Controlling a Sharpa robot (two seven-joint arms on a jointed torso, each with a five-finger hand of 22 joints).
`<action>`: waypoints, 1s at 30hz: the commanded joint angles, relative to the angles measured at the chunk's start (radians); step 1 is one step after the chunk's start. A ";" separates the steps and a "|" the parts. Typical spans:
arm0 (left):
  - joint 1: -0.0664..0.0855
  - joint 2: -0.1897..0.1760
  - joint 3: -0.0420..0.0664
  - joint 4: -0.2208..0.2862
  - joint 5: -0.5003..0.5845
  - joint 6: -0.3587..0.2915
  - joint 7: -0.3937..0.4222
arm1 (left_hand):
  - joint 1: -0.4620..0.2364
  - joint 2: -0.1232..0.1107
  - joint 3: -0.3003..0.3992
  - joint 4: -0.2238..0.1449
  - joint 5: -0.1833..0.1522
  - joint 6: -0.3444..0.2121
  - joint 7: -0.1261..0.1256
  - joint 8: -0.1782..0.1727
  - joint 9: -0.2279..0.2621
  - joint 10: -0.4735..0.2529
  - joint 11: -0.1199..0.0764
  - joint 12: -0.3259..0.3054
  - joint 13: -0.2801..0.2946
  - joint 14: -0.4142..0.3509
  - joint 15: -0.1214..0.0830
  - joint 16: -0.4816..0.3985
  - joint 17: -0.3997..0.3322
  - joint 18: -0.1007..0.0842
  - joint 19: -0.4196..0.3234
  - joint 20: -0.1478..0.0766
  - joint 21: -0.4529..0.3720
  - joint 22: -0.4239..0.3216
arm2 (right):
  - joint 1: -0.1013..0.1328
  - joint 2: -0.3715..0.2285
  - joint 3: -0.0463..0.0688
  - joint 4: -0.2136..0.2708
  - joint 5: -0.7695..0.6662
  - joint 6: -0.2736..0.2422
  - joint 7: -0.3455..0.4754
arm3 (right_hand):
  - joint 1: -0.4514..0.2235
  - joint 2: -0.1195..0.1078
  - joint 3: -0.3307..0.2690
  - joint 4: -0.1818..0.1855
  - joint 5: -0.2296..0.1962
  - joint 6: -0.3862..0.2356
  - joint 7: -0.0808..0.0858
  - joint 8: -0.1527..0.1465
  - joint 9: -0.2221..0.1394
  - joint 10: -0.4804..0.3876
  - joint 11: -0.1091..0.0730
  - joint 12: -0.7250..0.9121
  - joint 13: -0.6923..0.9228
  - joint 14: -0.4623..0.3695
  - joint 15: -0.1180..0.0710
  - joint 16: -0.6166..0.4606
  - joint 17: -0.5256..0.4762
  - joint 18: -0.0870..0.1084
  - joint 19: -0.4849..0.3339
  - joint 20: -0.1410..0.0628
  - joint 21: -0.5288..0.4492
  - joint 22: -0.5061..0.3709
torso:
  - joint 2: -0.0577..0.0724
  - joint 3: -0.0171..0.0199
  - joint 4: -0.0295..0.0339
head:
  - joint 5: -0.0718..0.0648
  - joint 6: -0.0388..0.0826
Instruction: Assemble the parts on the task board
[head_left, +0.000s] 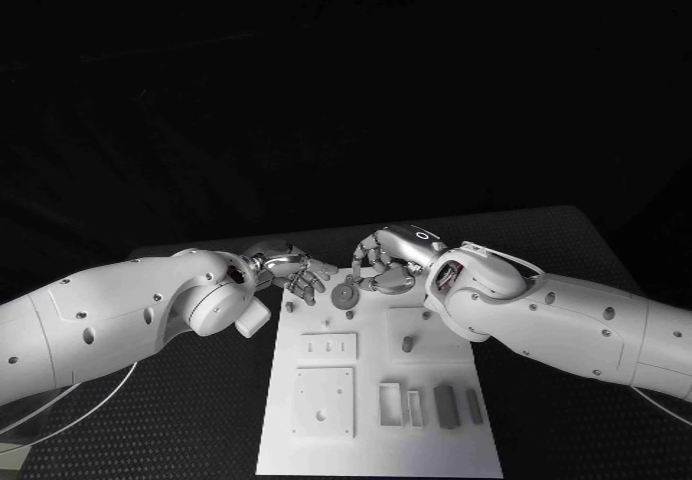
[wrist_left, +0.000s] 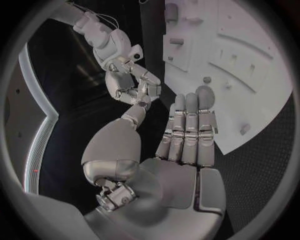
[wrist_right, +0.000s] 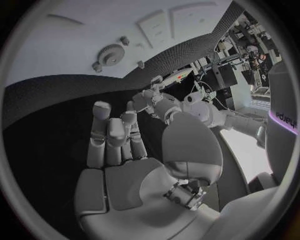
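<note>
Both robot hands hovering mid-frame at the board's (head_left: 378, 440) far edge, flanking the gear (head_left: 345, 295). Left robot hand (head_left: 293, 271) released, fingers apart; right robot hand (head_left: 384, 262) likewise, grasping nothing.

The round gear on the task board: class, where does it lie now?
In the head view the round gear lies at the task board's far edge, between the left hand and right hand.

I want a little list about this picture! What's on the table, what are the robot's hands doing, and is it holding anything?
board: white plate on the black table
parts: grey gear at the board's far end; small grey blocks near the front
left hand: open, by the board's far end, holds nothing
right hand: open, beside the gear, holds nothing
</note>
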 joint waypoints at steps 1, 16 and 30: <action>0.001 0.004 0.000 0.006 -0.017 0.005 -0.002 | -0.010 -0.001 0.000 0.007 -0.003 0.007 0.002 -0.005 -0.002 0.001 -0.005 0.006 0.002 -0.003 -0.001 0.003 0.002 0.005 -0.003 -0.006 0.005 0.002 | 0.000 0.015 0.000 -0.007 -0.016 0.026 -0.008 | -0.007 0.002 0.002 0.004 0.004 0.023 0.018 -0.003 0.002 0.004 -0.005 -0.003 0.001 0.000 -0.007 -0.005 0.001 0.012 -0.002 -0.006 0.007 0.020 | 0.002 0.0011 -0.0005 | -0.002 0.002; 0.001 -0.004 0.001 0.019 -0.042 0.015 0.020 | -0.026 0.000 -0.002 0.018 -0.003 0.029 -0.007 0.001 -0.002 0.013 -0.013 0.014 0.027 0.011 -0.009 0.011 0.019 0.007 0.006 -0.013 0.011 0.014 | -0.003 0.058 -0.009 -0.032 -0.030 0.049 -0.014 | -0.009 0.001 0.001 0.004 0.004 0.021 0.019 -0.005 0.002 0.004 -0.004 -0.005 0.001 -0.001 -0.006 -0.006 0.002 0.012 -0.003 -0.006 0.007 0.020 | 0.001 0.0015 0.0044 | 0.008 -0.009; 0.001 0.005 0.001 0.020 -0.068 0.034 -0.010 | -0.017 0.000 0.000 0.009 -0.003 0.031 -0.008 0.000 -0.004 0.013 -0.014 0.015 0.036 0.012 -0.011 0.013 0.026 0.006 0.006 -0.015 0.012 0.020 | -0.004 0.066 -0.009 -0.027 -0.030 0.045 -0.010 | -0.011 0.002 0.001 0.005 0.004 0.021 0.019 -0.006 0.003 0.003 -0.003 -0.005 0.002 -0.001 -0.006 -0.006 0.003 0.012 -0.003 -0.006 0.007 0.020 | 0.001 0.0031 0.0010 | 0.013 -0.013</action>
